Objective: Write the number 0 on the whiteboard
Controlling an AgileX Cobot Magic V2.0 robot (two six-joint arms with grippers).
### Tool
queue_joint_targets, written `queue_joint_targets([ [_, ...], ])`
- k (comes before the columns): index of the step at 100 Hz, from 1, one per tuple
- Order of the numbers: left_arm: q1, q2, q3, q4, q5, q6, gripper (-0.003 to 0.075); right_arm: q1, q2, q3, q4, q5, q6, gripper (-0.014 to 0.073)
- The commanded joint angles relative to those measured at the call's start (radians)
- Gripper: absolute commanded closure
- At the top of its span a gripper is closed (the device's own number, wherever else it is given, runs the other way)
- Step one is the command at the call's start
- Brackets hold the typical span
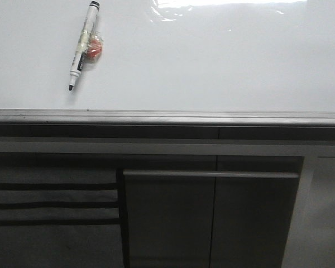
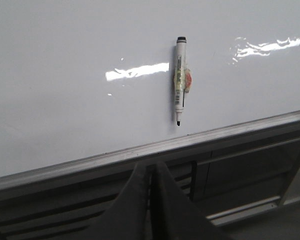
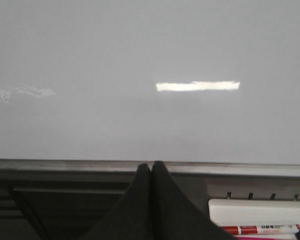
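While the whiteboard [image 1: 212, 61] fills the far half of the front view, the only thing lying on it is a white marker [image 1: 82, 46] at its far left, black cap away from the robot and bare tip pointing toward the near edge. A small orange-and-clear piece [image 1: 94, 47] is taped to the marker's right side. No drawn 0 shows on the board in any view; its glossy white surface carries only bright streaks of reflected light. To the right of the marker the board lies open all the way across. Along the near side runs a grey metal edge strip [image 1: 167, 117], and below it stand dark grey cabinet panels [image 1: 212, 218]. The left gripper [image 2: 151, 167] hangs just short of that strip, its dark tapered fingers pressed together with nothing between them. The right gripper [image 3: 151, 167] is likewise closed and empty, near a white tray [image 3: 260, 212] that holds a red marker [image 3: 262, 229].
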Motion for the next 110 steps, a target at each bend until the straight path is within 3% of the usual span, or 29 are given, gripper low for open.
queue_joint_targets([
  [1,0.002,0.036,-0.038,-0.009,-0.067,-0.009,0.0741,0.001,0.033,-0.037,0.004,-0.046,-0.013,0.0666],
  [24,0.002,0.088,-0.038,-0.034,-0.117,-0.011,0.071,0.001,0.074,-0.037,0.004,-0.013,-0.013,0.0631],
  [34,0.002,0.119,-0.038,-0.041,-0.139,-0.007,0.0569,0.001,0.096,-0.037,0.004,-0.005,-0.013,0.0493],
  [46,0.002,0.165,-0.038,-0.09,-0.159,0.052,0.0326,0.001,0.126,-0.037,0.004,-0.005,-0.013,0.0288],
  [53,-0.012,0.204,-0.038,-0.14,-0.176,0.069,0.0262,0.001,0.148,-0.037,0.004,-0.005,-0.013,0.0235],
  [81,-0.147,0.439,-0.042,-0.179,-0.305,0.096,0.0259,0.001,0.226,-0.037,0.025,-0.005,-0.013,0.0265],
  [101,-0.247,0.623,-0.046,-0.181,-0.521,0.096,0.0259,0.001,0.244,-0.037,0.025,-0.005,-0.013,0.0265],
  [110,-0.259,0.709,-0.092,-0.181,-0.544,0.096,0.0259,0.001,0.244,-0.037,0.025,-0.005,-0.013,0.0265],
])
